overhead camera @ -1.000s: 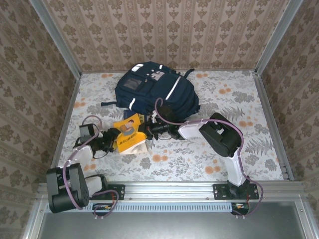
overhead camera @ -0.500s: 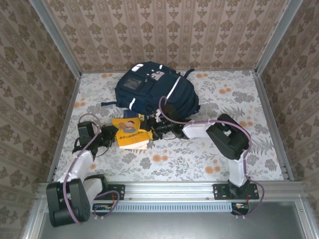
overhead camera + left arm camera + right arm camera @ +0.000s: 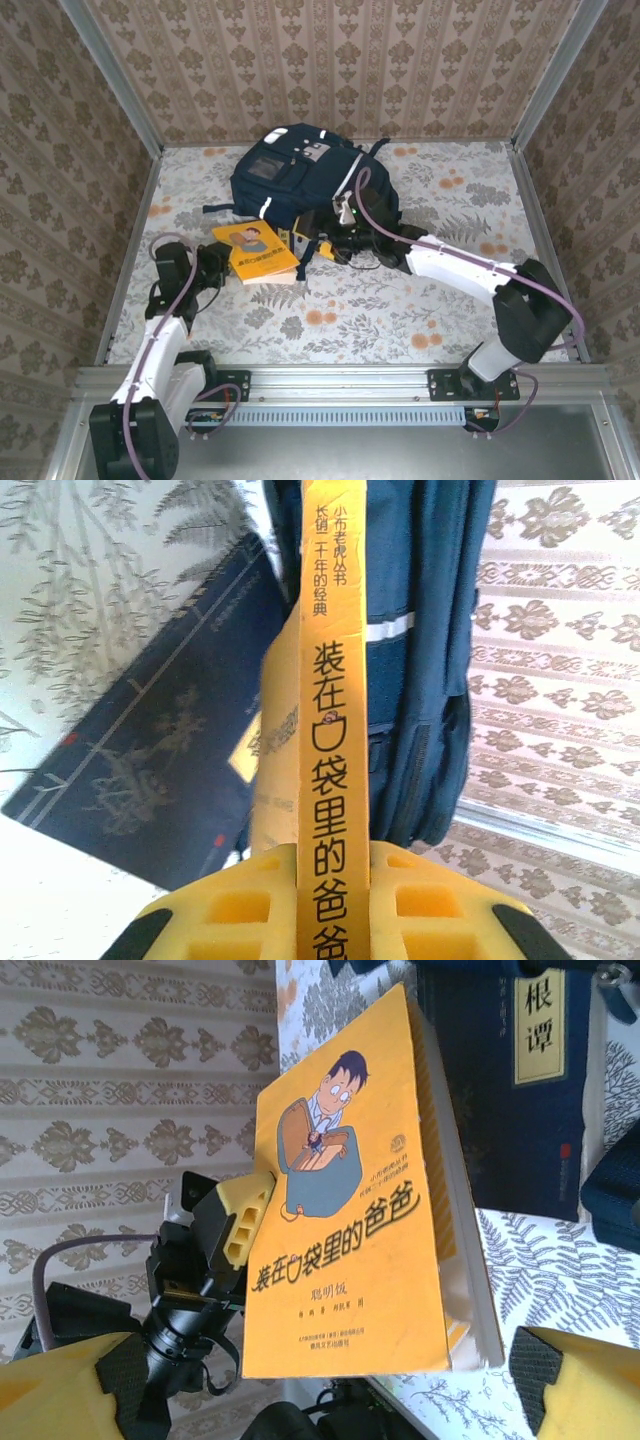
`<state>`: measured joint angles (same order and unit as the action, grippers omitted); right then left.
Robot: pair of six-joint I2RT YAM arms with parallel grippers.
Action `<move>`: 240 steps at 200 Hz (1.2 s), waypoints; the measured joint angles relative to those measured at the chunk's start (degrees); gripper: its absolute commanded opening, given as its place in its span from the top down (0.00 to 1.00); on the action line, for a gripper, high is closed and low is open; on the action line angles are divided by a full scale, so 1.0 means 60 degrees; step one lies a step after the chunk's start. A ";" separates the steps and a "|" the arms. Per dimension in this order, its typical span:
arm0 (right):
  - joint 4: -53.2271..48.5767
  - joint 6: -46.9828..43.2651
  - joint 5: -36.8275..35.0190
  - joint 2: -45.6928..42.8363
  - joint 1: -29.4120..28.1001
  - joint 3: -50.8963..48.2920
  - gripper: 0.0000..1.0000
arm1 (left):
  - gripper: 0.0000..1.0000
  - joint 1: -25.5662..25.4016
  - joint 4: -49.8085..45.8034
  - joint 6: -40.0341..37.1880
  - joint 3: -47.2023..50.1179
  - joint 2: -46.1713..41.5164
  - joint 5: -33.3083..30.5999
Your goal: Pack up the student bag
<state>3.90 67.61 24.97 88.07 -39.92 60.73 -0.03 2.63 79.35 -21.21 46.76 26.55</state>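
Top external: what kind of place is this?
Probably a staged robot test booth, not a real room: wallpapered panel walls in metal framing, floral-covered table, student bag as prop.

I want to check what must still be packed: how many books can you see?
2. A yellow book is gripped at its spine by the left gripper, near the bag. A dark blue book lies on the table beside it. More may be hidden inside the bag.
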 measured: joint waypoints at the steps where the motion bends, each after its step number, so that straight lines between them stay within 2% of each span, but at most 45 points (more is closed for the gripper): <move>1: -0.0011 0.0004 -0.0015 -0.0018 -0.0004 0.0000 0.03 | 1.00 -0.0044 0.0011 0.0025 -0.0025 0.0000 -0.0047; 32: -0.0113 0.0492 -0.0437 -0.0696 -0.0146 0.0018 0.07 | 1.00 -0.1180 0.0022 0.0095 -0.1100 -0.0007 -0.1603; 62: 0.0244 0.1909 -0.0659 -0.0776 -0.0302 0.0040 0.05 | 1.00 -0.2328 0.0317 -0.0066 -0.2222 -0.0160 -0.3701; 99: 0.1089 0.3020 -0.1344 -0.0739 -0.0681 0.0222 0.03 | 1.00 -0.2630 0.1253 -0.0102 -0.3111 0.0641 -0.4943; 146: 0.2612 0.3807 -0.2361 -0.0098 -0.1060 0.0721 0.03 | 1.00 -0.3115 0.1636 -0.0066 -0.3304 0.1541 -0.5603; 212: 0.2878 0.4499 -0.2714 0.1304 -0.1188 0.1381 0.03 | 1.00 -0.3340 0.1927 -0.0007 -0.3843 0.1898 -0.5916; 240: 0.3384 0.4732 -0.2776 0.1949 -0.1184 0.1625 0.12 | 1.00 -0.3377 0.2029 0.0004 -0.3891 0.1942 -0.5989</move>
<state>24.21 96.01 8.32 99.77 -47.03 70.48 -20.29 14.81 79.37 -44.56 58.41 -9.39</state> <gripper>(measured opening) 0.923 0.156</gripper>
